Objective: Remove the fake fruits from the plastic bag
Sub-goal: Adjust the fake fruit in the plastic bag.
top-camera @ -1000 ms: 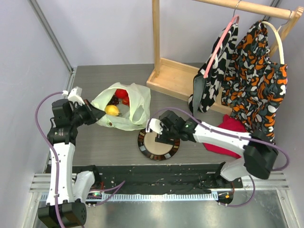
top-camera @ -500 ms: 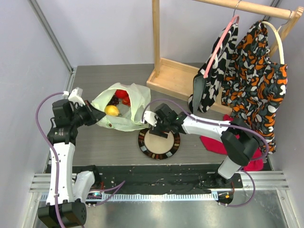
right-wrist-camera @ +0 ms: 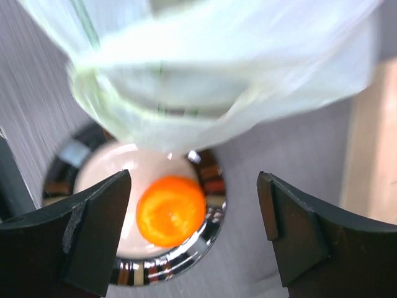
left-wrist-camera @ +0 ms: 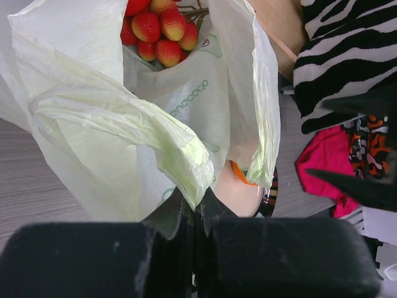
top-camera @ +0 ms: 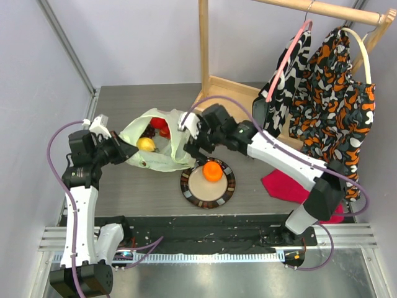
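Observation:
The pale green plastic bag [top-camera: 162, 144] lies open at the table's left. Inside it I see a yellow lemon [top-camera: 146, 144], a red apple [top-camera: 159, 122] and dark grapes [top-camera: 149, 131]. The left wrist view shows red berries [left-wrist-camera: 159, 31] inside the bag [left-wrist-camera: 111, 118]. My left gripper [top-camera: 128, 151] is shut on the bag's left edge [left-wrist-camera: 197, 202]. The orange [top-camera: 213, 170] sits on the dark-rimmed plate [top-camera: 191, 194]; it also shows in the right wrist view [right-wrist-camera: 170, 210]. My right gripper [top-camera: 191, 140] is open and empty, above the bag's right edge and the plate [right-wrist-camera: 133, 273].
A wooden clothes rack [top-camera: 218, 102] stands at the back with patterned garments [top-camera: 329, 105] hanging on the right. A red cloth [top-camera: 288, 186] lies right of the plate. The right arm [top-camera: 279, 158] stretches over the table's middle.
My right gripper has lifted off the plate and moved back and left toward the bag, leaving the orange on the plate. The left gripper still holds the bag.

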`<state>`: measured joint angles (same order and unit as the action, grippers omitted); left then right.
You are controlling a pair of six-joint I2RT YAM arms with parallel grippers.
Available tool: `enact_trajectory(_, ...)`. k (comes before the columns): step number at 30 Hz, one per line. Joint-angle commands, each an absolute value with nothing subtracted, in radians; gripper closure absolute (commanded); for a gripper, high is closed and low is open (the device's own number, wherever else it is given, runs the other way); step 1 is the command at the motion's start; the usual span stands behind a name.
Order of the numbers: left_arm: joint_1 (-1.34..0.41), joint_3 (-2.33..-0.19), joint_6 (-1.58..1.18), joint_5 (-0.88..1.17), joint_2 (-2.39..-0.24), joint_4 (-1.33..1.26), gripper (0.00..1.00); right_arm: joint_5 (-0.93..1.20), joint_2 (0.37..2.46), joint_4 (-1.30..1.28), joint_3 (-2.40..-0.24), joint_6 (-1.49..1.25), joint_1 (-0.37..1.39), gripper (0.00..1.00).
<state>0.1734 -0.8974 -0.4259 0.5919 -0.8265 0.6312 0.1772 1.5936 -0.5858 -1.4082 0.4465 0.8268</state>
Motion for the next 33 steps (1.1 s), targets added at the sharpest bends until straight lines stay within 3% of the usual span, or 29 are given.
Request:
enact_trajectory(1,0.179,-0.885,-0.445,0.62,-0.796,0.592,0.98,0.264,1.561,-0.531,-1.59,0.318,0.824,0.16)
enact_trajectory(3,0.179,-0.881,-0.446,0.62,-0.781,0.6,0.98,0.27,1.639,-0.511,-1.644,0.296,0.839,0.21)
enact_trajectory(4,0.179,-0.877,-0.448,0.621,-0.776,0.606,0.98,0.279,1.669,-0.505,-1.704,0.296,0.845,0.3)
enact_trajectory(8,0.187,-0.896,-0.466,0.634,-0.765,0.609,0.98,0.35,1.819,-0.486,-1.837,0.29,0.885,0.47)
enact_trajectory(11,0.193,-0.917,-0.465,0.632,-0.767,0.611,0.98,0.391,1.92,-0.474,-1.91,0.29,0.91,0.52)
enact_trajectory(14,0.202,-0.92,-0.466,0.637,-0.764,0.611,0.98,0.384,2.015,-0.459,-1.966,0.25,0.916,0.54)
enact_trajectory(17,0.206,-0.913,-0.456,0.638,-0.753,0.633,0.98,0.24,2.094,-0.43,-2.002,0.235,0.913,0.54)
enact_trajectory(20,0.207,-0.9,-0.453,0.641,-0.744,0.65,0.98,-0.019,2.14,-0.348,-1.999,0.247,0.905,0.52)
enact_trajectory(21,0.209,-0.894,-0.453,0.644,-0.742,0.652,0.98,-0.114,2.152,-0.318,-2.009,0.258,0.891,0.47)
enact_trajectory(24,0.207,-0.888,-0.453,0.646,-0.752,0.647,0.98,-0.167,2.218,-0.305,-2.058,0.298,0.859,0.41)
enact_trajectory(33,0.206,-0.874,-0.446,0.667,-0.779,0.646,0.98,-0.166,2.41,-0.291,-2.183,0.363,0.801,0.4)
